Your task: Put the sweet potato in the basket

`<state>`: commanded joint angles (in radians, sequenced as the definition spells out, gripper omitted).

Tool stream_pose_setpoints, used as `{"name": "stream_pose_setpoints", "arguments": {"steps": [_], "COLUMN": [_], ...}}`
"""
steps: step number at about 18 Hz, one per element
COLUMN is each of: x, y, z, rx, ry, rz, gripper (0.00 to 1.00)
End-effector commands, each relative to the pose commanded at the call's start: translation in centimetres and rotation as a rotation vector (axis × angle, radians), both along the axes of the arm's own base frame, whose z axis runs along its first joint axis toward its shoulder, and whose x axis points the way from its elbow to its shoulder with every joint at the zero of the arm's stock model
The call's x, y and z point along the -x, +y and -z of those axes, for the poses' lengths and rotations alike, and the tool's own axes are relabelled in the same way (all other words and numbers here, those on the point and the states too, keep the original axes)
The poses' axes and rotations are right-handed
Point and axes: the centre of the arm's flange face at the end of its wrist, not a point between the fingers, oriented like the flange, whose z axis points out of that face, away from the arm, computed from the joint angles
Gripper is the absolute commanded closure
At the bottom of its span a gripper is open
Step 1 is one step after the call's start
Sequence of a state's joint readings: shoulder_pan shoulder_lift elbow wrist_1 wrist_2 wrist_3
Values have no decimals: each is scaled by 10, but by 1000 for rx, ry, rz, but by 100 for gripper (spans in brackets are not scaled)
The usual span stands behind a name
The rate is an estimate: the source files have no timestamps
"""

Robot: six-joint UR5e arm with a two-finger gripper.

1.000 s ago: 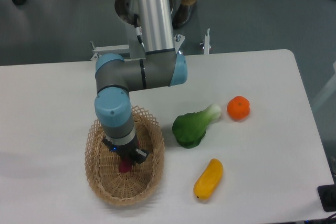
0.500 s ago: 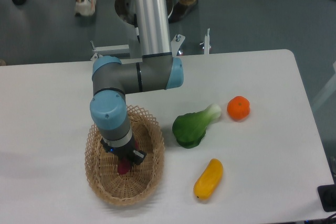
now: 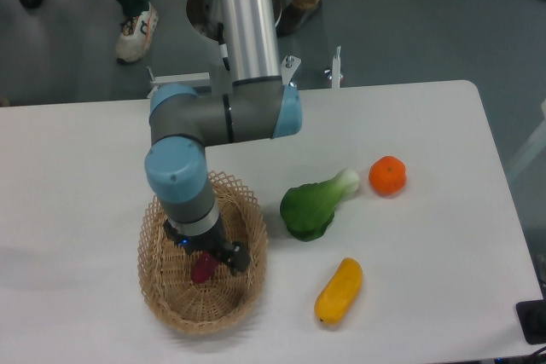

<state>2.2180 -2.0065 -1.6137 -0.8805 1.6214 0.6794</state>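
The dark reddish-purple sweet potato (image 3: 202,269) lies inside the oval woven wicker basket (image 3: 164,295) at the front left of the table. My gripper (image 3: 215,257) reaches down into the basket right above the sweet potato. Its dark fingers (image 3: 240,258) stand spread apart, wider than the sweet potato, and the jaws look open. The arm's blue and grey wrist hides the far part of the basket and the upper end of the sweet potato.
A green leafy vegetable (image 3: 315,205) lies right of the basket. A round orange fruit (image 3: 387,176) sits further right. A yellow-orange oblong vegetable (image 3: 339,291) lies near the front edge. People's legs stand beyond the table's far edge.
The gripper's fingers have spread apart inside the basket and let go of the sweet potato, which now lies in the basket. The wrist has shifted slightly.
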Motion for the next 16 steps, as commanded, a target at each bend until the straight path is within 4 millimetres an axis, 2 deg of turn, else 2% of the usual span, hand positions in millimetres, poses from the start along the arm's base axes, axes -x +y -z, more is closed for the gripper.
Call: {"name": "stream_pose_setpoints", "arguments": {"steps": [4, 9, 16], "x": [44, 83, 88], "y": [-27, -54, -61], "z": [-23, -41, -49], "rx": [-10, -6, -8], "ry": [27, 60, 76], "rz": [-17, 21, 46], "gripper": [0, 0, 0]}}
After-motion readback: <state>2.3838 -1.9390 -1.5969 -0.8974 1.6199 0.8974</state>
